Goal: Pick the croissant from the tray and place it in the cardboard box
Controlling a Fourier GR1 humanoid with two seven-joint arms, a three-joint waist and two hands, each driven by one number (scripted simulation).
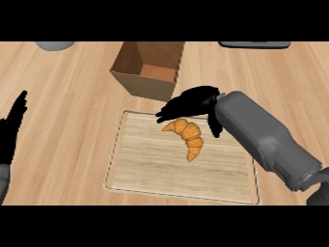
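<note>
An orange croissant lies on the wooden tray, in its upper middle part. My right hand hovers over the croissant's upper end, fingers bent downward and spread, the thumb hanging at the right of the pastry; I cannot see whether it touches the croissant. The open cardboard box stands just beyond the tray, behind the hand. My left hand rests at the left edge, fingers straight and pointing up.
A grey round object shows at the top left edge and a dark flat object at the top right. Bare wooden counter surrounds the tray and the box.
</note>
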